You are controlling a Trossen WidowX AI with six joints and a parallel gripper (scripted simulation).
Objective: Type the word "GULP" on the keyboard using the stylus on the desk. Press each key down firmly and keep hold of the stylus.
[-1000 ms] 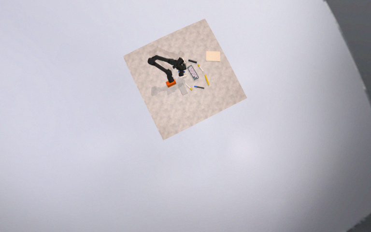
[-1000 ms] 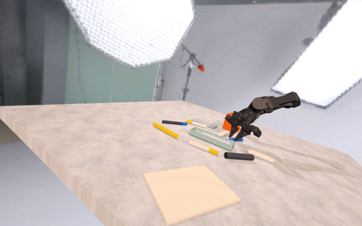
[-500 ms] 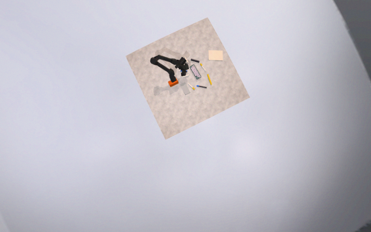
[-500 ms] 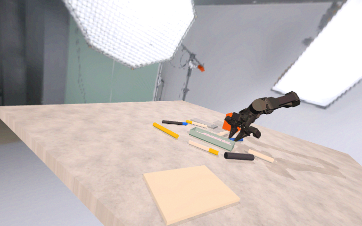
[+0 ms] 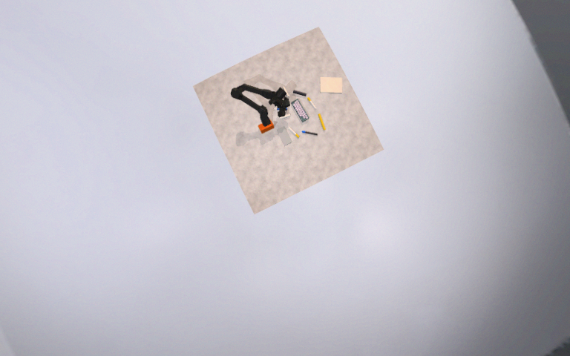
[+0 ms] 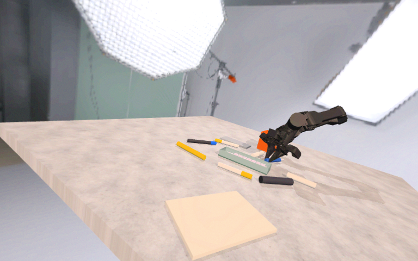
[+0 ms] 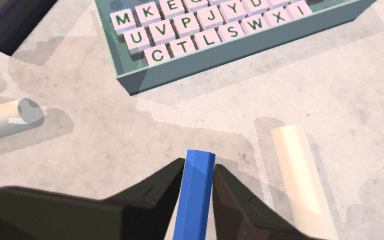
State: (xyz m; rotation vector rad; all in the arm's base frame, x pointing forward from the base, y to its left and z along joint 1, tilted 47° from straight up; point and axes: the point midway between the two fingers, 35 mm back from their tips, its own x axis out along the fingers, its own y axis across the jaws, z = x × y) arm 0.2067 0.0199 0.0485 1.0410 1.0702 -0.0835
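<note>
A blue stylus (image 6: pixel 276 160) (image 7: pixel 196 200) lies between my fingertips, its flat end pointing toward the keyboard. My gripper (image 6: pixel 269 159) (image 7: pixel 199 167) is shut on it, low at the desk; whether the stylus touches the desk cannot be told. The keyboard (image 5: pixel 300 110) (image 6: pixel 243 163) (image 7: pixel 225 56) is a green open tray of pink lettered keys, a short way beyond the fingertips. In the wrist view the U key (image 7: pixel 136 38), P key (image 7: pixel 186 21) and L key (image 7: pixel 208 40) show; the top row is cut off by the frame's edge.
A cream rod (image 6: pixel 257 154) (image 7: pixel 302 175) lies right of the stylus in the wrist view. Another cream rod (image 6: pixel 301 180) (image 7: pixel 9 117) and a black cylinder (image 5: pixel 299 93) (image 6: pixel 275 180) lie left. A yellow rod (image 5: pixel 321 122) (image 6: pixel 191 150), several pens and a flat board (image 5: pixel 331 84) (image 6: pixel 220 224) lie beyond the keyboard.
</note>
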